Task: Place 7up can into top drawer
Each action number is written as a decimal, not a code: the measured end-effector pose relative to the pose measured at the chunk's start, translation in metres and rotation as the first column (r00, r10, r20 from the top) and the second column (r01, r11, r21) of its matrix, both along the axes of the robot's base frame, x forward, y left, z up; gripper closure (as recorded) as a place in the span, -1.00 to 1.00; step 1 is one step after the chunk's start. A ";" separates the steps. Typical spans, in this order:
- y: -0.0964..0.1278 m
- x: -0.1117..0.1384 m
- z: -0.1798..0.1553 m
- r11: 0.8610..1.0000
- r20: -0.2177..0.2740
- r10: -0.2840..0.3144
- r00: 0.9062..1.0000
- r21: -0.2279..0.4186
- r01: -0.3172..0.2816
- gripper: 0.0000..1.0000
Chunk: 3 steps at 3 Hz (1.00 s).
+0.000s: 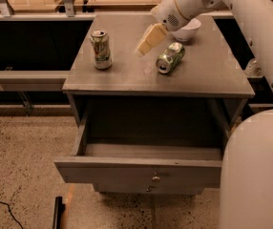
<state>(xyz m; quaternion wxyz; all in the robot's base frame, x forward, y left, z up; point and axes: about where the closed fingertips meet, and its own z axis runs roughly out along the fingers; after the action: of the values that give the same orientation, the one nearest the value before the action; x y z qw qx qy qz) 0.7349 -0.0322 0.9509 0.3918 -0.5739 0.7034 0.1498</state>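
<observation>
Grey top drawer (136, 171) stands open to receive the upright 7up can (100, 49); gripper (142, 47), opening indiscernible, hovers near it.

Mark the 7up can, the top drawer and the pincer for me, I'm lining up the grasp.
7up can (100, 50): camera view, middle of the upright can's side.
top drawer (127, 171): camera view, bare front panel of the open drawer.
pincer (143, 46): camera view, tip end, hovering right of the 7up can.

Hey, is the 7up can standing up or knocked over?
Upright: the 7up can stands on the cabinet top, opening end up. The claw hovers to its right.
</observation>
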 end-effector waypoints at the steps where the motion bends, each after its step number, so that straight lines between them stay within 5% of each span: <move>1: 0.006 0.001 -0.003 0.999 -0.007 -0.023 1.000 0.042 0.023 -1.00; 2: 0.026 0.010 -0.009 0.991 -0.025 -0.061 0.998 0.118 0.063 -1.00; 3: 0.049 0.022 -0.014 0.988 -0.067 -0.077 0.995 0.128 0.085 -1.00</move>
<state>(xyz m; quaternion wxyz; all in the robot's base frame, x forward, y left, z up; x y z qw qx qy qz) 0.7573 0.0170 0.9371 0.4123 -0.5129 0.7267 0.1974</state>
